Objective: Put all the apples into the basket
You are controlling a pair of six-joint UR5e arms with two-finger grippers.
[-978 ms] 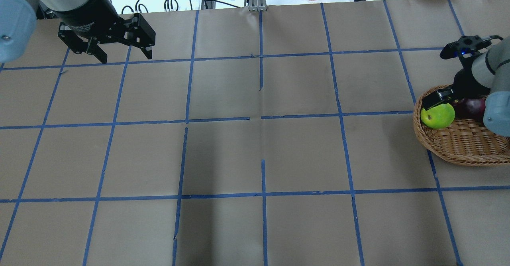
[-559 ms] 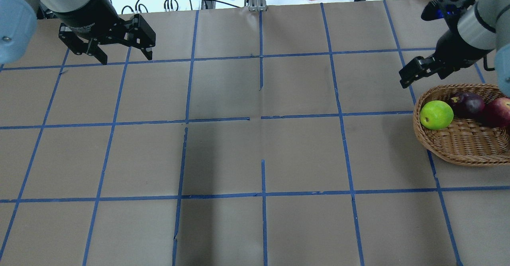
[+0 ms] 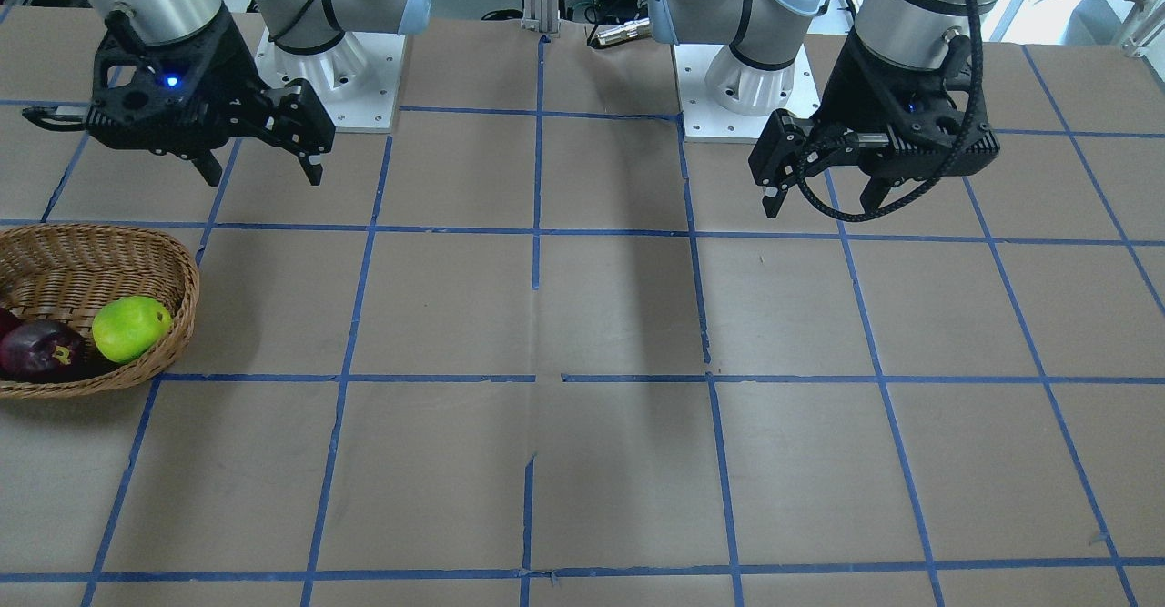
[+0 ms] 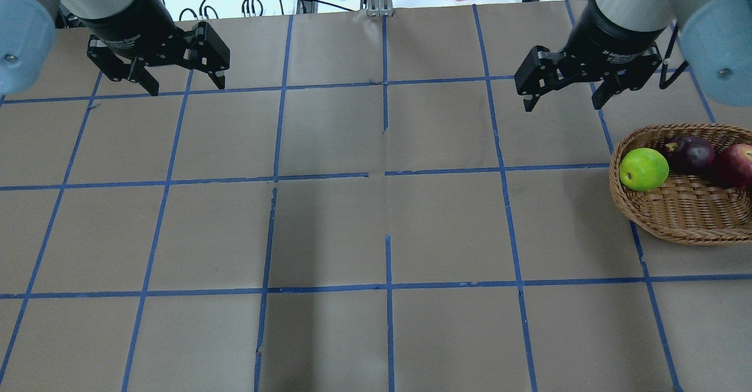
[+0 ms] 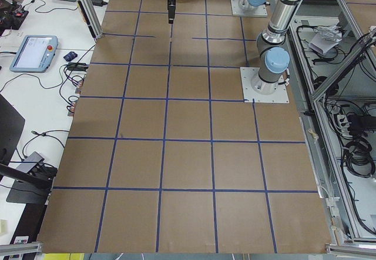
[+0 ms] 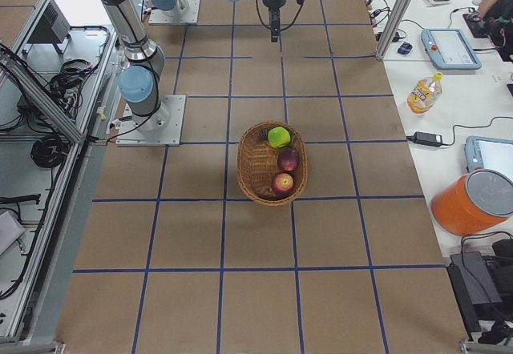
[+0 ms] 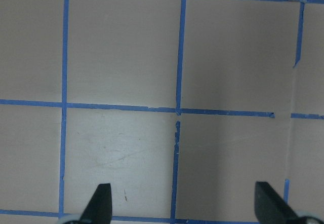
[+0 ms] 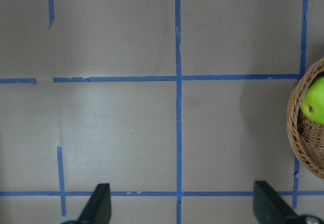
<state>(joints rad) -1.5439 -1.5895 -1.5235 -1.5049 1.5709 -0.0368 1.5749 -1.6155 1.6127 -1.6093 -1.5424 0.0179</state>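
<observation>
The green apple (image 4: 644, 169), maroon apple (image 4: 688, 153) and red apple (image 4: 737, 166) are found lying together in the basket (image 4: 675, 227). The left gripper (image 4: 187, 86) and right gripper (image 4: 563, 105) are held spread wide above the table (image 4: 329, 227).

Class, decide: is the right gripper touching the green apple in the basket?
Apart. The overhead view shows the right gripper open above the table, with bare surface plainly visible between it and the green apple, which lies inside the basket.
</observation>
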